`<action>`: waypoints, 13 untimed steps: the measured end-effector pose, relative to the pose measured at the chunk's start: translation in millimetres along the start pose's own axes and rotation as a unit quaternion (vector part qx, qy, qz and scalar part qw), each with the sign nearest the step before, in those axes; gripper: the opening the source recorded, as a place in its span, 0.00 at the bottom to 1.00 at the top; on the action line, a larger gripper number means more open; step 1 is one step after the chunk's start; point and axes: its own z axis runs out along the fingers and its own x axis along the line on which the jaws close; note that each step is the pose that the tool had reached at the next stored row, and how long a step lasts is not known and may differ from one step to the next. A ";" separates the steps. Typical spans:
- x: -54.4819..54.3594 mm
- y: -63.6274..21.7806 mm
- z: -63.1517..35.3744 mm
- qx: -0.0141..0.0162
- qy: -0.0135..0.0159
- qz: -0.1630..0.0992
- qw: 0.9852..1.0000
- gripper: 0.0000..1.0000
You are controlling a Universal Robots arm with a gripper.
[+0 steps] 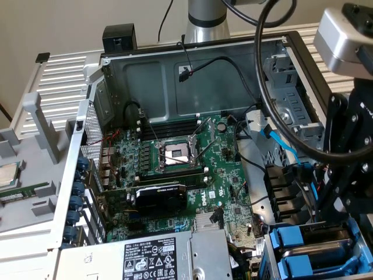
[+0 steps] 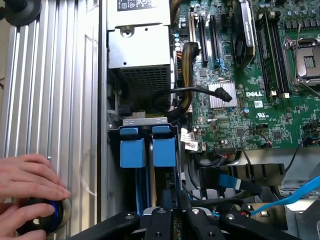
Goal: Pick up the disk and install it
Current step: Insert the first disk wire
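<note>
The disk (image 2: 164, 151) stands on edge in the drive cage at the case's corner, and its blue carrier frame faces the wrist camera. A second blue-framed drive (image 2: 132, 152) sits right beside it. In the exterior view the disk (image 1: 319, 248) shows as a silver strip between blue frames at the lower right. My gripper (image 2: 175, 212) is shut, its black fingers (image 2: 159, 220) drawn close together directly over the disk's edge. I cannot tell whether they pinch the disk or only touch it. The black gripper (image 1: 341, 216) hangs over the cage from the exterior view's right.
A grey power-supply box (image 2: 140, 45) borders the cage. The green motherboard (image 1: 186, 169) fills the case floor. Blue cables (image 2: 295, 197) and black cables run beside the cage. A person's hand (image 2: 30, 180) rests on a black-and-blue knob (image 2: 42, 220) on the ribbed metal surface outside the case.
</note>
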 end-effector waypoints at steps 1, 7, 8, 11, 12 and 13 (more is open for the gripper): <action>0.5 -0.1 0.4 0.000 -0.001 0.000 1.000 0.16; 3.6 -0.7 2.4 -0.001 -0.010 -0.002 1.000 0.16; 4.3 -0.9 2.7 -0.001 -0.011 -0.002 1.000 0.16; 5.4 -1.0 3.3 -0.001 -0.013 -0.003 1.000 0.16; 5.5 -1.1 3.3 -0.001 -0.013 -0.003 1.000 0.16; 5.5 -1.1 3.4 -0.001 -0.014 -0.003 1.000 0.16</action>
